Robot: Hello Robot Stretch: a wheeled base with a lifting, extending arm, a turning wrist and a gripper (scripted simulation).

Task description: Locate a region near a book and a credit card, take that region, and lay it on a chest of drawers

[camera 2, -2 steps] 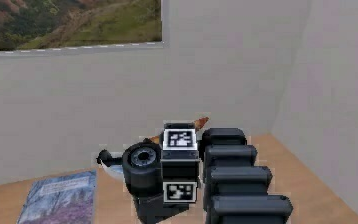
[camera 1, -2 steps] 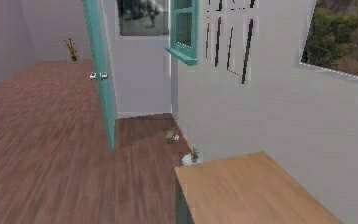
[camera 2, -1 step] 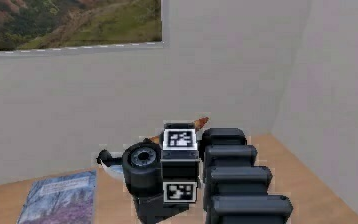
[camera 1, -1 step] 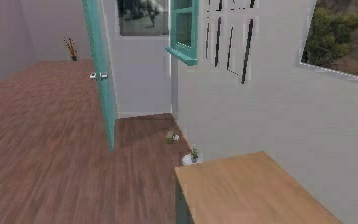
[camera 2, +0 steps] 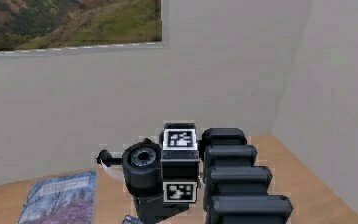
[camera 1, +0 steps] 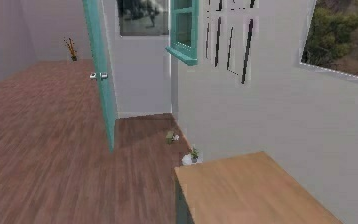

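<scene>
Though nr book (camera 2: 57, 198), gripper (camera 2: 107, 158) load unclear.

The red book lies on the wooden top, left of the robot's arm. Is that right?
Not quite. The book is bluish, not red. It does lie on the wooden top, left of the arm, as the arm side view shows.

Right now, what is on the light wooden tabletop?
A flat blue-grey book lies on the light wooden tabletop at the arm side view's lower left. The dark tool and arm cover whatever lies beneath them.
</scene>
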